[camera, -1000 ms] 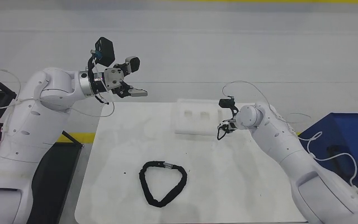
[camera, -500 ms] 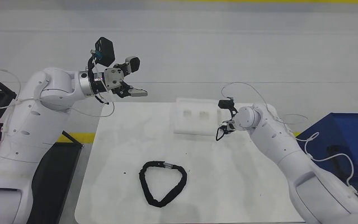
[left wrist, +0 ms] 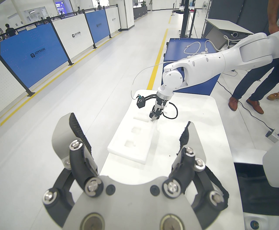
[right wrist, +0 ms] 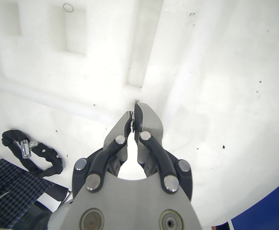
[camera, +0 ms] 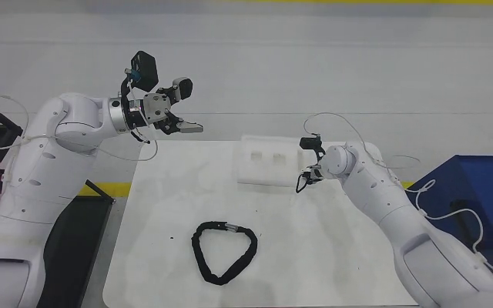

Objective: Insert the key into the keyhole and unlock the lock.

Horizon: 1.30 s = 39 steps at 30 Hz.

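A black chain lock (camera: 224,252) with a silver cylinder (right wrist: 25,149) lies coiled on the white table, near its front. My right gripper (right wrist: 133,117) is shut on a small metal key (right wrist: 132,123), held just above the near right corner of the white foam block (camera: 269,160). From the left wrist view the right gripper (left wrist: 153,115) hangs at that foam block's (left wrist: 135,139) edge. My left gripper (left wrist: 130,139) is open and empty, raised beyond the table's far left corner (camera: 185,127).
The foam block has square recesses (left wrist: 136,130), one holding a small ring (right wrist: 68,7). A blue bin (camera: 462,192) stands to the right of the table. A person's legs (left wrist: 250,87) stand beside the table's right side. Checked cloth (right wrist: 17,183) lies below the table's edge.
My right gripper has closed on the key at the foam block's corner. The left arm has not moved.
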Tool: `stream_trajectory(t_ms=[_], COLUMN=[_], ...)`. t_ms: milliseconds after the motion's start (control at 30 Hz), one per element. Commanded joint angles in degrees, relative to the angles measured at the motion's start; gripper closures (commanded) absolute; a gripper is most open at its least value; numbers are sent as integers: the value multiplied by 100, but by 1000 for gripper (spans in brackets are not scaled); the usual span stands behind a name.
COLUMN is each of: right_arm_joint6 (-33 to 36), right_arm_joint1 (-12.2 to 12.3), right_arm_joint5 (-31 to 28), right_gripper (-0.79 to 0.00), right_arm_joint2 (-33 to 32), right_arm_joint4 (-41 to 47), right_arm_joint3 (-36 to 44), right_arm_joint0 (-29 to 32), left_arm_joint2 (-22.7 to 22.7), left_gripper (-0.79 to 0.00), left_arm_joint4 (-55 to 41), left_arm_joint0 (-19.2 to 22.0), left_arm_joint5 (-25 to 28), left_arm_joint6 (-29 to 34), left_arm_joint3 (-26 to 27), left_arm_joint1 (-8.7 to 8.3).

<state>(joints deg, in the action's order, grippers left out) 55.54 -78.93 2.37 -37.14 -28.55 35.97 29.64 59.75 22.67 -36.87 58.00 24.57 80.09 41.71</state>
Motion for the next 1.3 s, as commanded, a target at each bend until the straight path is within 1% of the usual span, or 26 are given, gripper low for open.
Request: stream_trajectory(t_ms=[0, 233, 400, 567, 733, 833, 900, 1000, 1067, 1200, 1267], right_arm_joint6=[-21, 51, 416, 674, 929, 1173, 1362, 1626, 1787, 2222, 2423], right_arm_joint1=[-17, -61, -47, 26, 167, 286, 364, 496, 589, 767, 858], right_arm_joint5=[10, 17, -52, -78, -168, -363, -565, -800, -900, -1063, -1067], right_gripper=[0, 0, 0, 0, 0, 0, 0, 0, 0, 0, 0], right_arm_joint2=[-1, -1, -25, -159, -432, -705, -980, -1355, -1574, -2080, -2311], right_arm_joint4=[-26, -156, -234, -256, -140, 140, 615, 1099, 1285, 1926, 2113], right_arm_joint3=[-40, -76, 22, 218, 555, 780, 924, 1097, 1274, 1805, 2059], right_arm_joint0=[-19, -97, -142, -154, -65, 72, 225, 418, 536, 867, 1016], left_arm_joint2=[0, 0, 0, 0, 0, 0, 0, 0, 0, 0, 0], left_gripper=[-785, -785, -785, -785, -785, -785, -785, -785, -785, -785, -785], left_arm_joint4=[0, 0, 0, 0, 0, 0, 0, 0, 0, 0, 0], left_arm_joint0=[0, 0, 0, 0, 0, 0, 0, 0, 0, 0, 0], left_arm_joint5=[0, 0, 0, 0, 0, 0, 0, 0, 0, 0, 0], left_arm_joint6=[0, 0, 0, 0, 0, 0, 0, 0, 0, 0, 0], left_arm_joint3=[0, 0, 0, 0, 0, 0, 0, 0, 0, 0, 0], left_arm_joint1=[0, 0, 0, 0, 0, 0, 0, 0, 0, 0, 0])
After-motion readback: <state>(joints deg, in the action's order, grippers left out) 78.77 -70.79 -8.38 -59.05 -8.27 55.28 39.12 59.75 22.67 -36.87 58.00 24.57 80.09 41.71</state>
